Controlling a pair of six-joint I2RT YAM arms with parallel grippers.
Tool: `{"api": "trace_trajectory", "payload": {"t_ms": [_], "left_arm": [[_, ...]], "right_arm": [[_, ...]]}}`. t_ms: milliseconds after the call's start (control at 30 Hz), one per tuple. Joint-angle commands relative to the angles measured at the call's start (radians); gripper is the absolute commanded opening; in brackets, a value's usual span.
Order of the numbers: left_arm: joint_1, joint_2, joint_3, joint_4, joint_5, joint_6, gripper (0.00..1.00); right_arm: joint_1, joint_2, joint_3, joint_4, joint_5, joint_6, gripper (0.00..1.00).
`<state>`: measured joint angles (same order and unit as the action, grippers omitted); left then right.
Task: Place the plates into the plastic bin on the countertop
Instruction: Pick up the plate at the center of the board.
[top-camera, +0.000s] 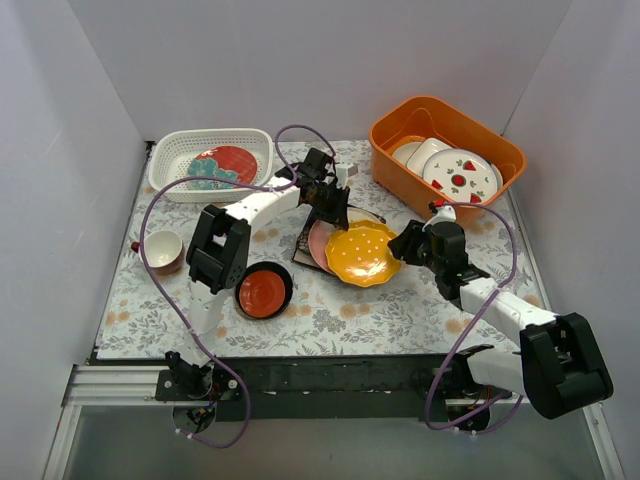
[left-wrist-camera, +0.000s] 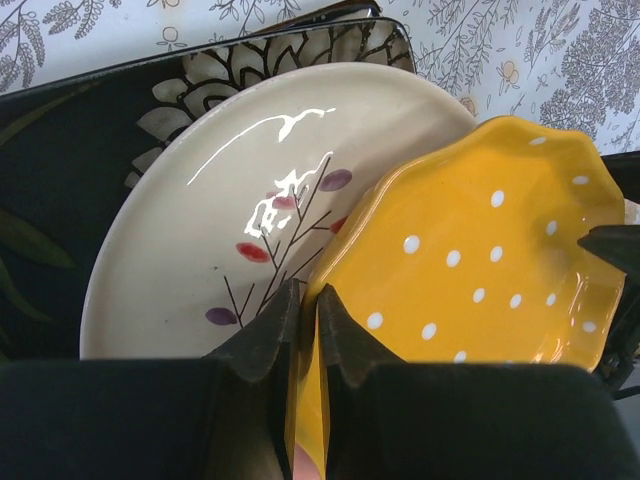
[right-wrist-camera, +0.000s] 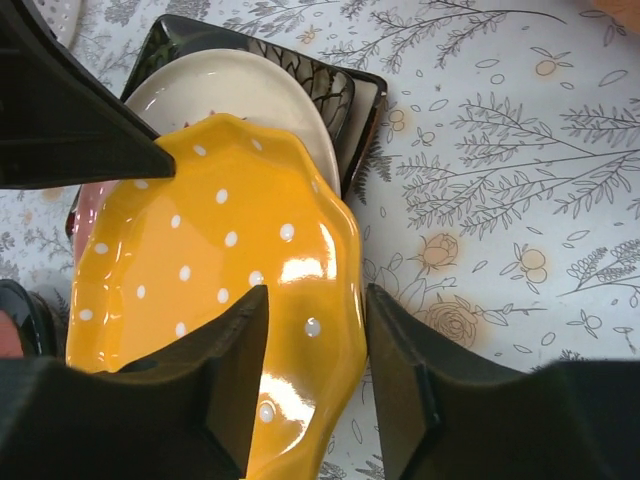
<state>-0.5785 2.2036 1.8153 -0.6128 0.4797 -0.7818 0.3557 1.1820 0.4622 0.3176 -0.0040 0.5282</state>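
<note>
The yellow scalloped dotted plate lies tilted on a stack: a pink round plate, a cream flowered plate and a dark floral square plate. My left gripper is shut on the yellow plate's far-left rim, one finger on each face. My right gripper is open and straddles the plate's right rim, one finger over its top and one outside the edge. The white perforated bin at the far left holds the teal-and-red plate. A small red dish sits in a dark one.
An orange tub at the far right holds white strawberry plates. A small white cup stands at the left edge of the fern-printed countertop. White walls enclose the back and sides.
</note>
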Motion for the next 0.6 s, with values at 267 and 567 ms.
{"api": "trace_trajectory", "payload": {"t_ms": [267,567], "left_arm": [[0.085,-0.099,0.015,0.050,0.077,-0.146,0.00],[0.103,-0.087,0.018,0.054,0.111,-0.172,0.00]], "right_arm": [[0.009,0.079,0.105,0.064,-0.093,0.036,0.59],[0.000,0.235,0.171,-0.052,-0.163,0.052,0.58]]}}
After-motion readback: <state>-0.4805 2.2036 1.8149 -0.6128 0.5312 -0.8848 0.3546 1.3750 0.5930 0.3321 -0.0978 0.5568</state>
